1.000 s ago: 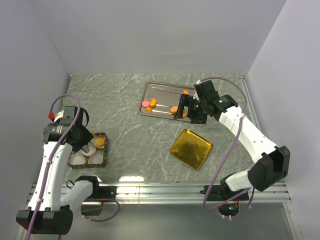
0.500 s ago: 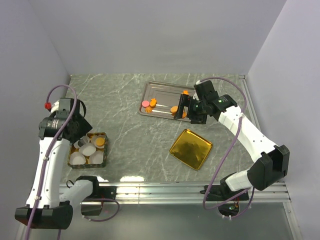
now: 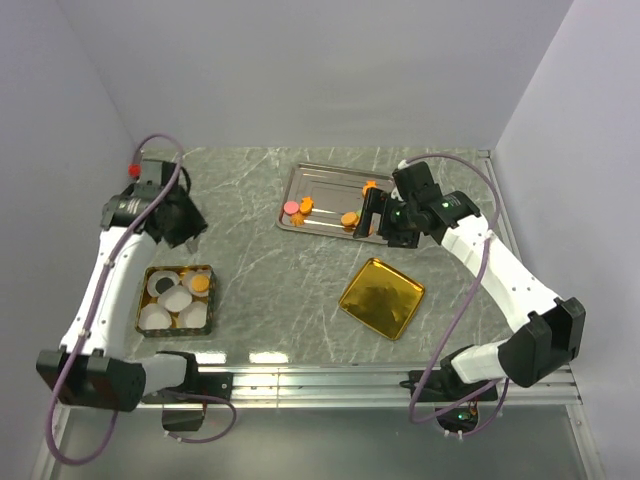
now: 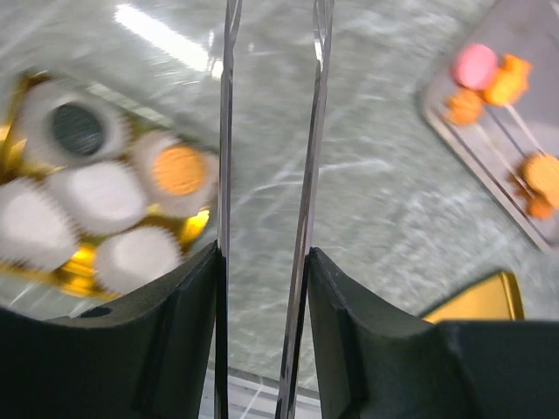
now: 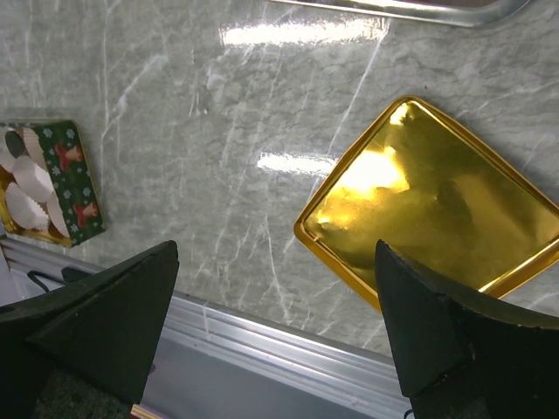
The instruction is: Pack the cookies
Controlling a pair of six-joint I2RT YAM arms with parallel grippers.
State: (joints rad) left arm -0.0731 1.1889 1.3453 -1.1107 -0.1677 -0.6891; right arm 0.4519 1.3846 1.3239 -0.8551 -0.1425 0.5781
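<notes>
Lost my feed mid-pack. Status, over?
Left pincer open, empty, clear of the box. Right pincer open, empty, over the tray. One orange and one dark cookie boxed, other cookies on the tray. Gold lid not blocking.

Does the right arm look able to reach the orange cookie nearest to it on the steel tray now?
Probably yes: the right gripper hangs open over the right end of the tray, beside that orange cookie, with nothing between them.

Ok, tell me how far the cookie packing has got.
Done: one orange cookie and one dark cookie sit in the tin. In hand: nothing; the left pincer and right pincer are both open and empty. Left: the pink cookie and orange cookies on the tray, gold lid off.
</notes>
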